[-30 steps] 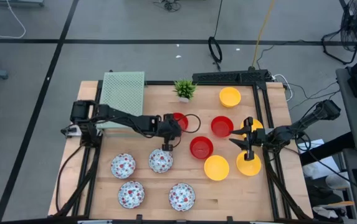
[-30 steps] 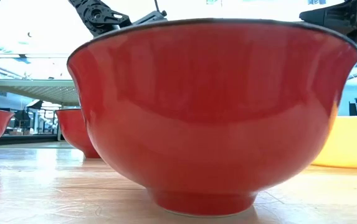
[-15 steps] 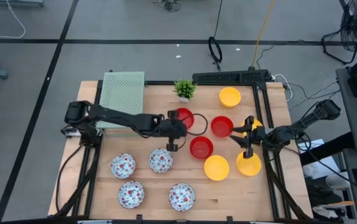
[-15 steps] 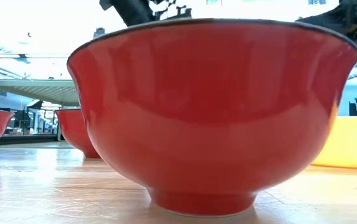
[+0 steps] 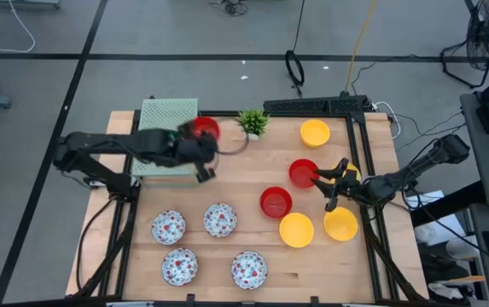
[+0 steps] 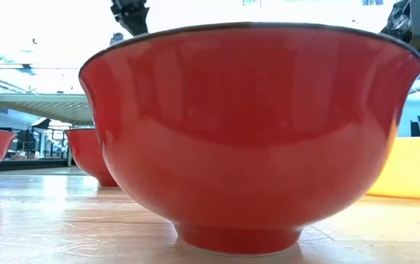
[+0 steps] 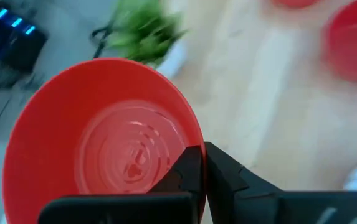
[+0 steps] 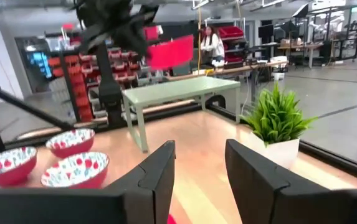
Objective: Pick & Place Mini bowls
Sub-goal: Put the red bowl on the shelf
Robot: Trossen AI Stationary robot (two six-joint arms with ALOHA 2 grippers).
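My left gripper (image 5: 200, 158) is shut on a glossy red mini bowl (image 5: 204, 130), carried in the air over the right edge of the green raised mat (image 5: 169, 126). The right wrist view shows this bowl (image 8: 169, 53) above the green platform (image 8: 178, 90). Two more red bowls (image 5: 304, 173) (image 5: 276, 202) stand on their feet mid-table, and one fills the low view (image 6: 250, 132). Four yellow bowls (image 5: 315, 132) (image 5: 296, 229) (image 5: 340, 223) sit at the right. Several white floral bowls (image 5: 220, 220) sit near the front. My right gripper (image 5: 326, 189) is open, just right of a red bowl. My left gripper pinches the red bowl's rim (image 7: 197, 140) between its two fingers, one finger (image 7: 187, 171) inside the bowl and the other (image 7: 225, 177) outside its wall. The bowl is lifted clear of the table, mouth up and slightly tilted.
A small green potted plant (image 5: 253, 121) stands at the far edge, right of the carried bowl. Dark frame rails run along the table's left and right sides. Bare wood lies between the mat and the floral bowls. A person (image 8: 212, 43) sits far off in the room.
My left gripper has lifted the red bowl off mid-table and carried it up and toward the far left, to the green mat's right edge. My right gripper has turned somewhat and shifted slightly toward the nearby red bowl, staying open.
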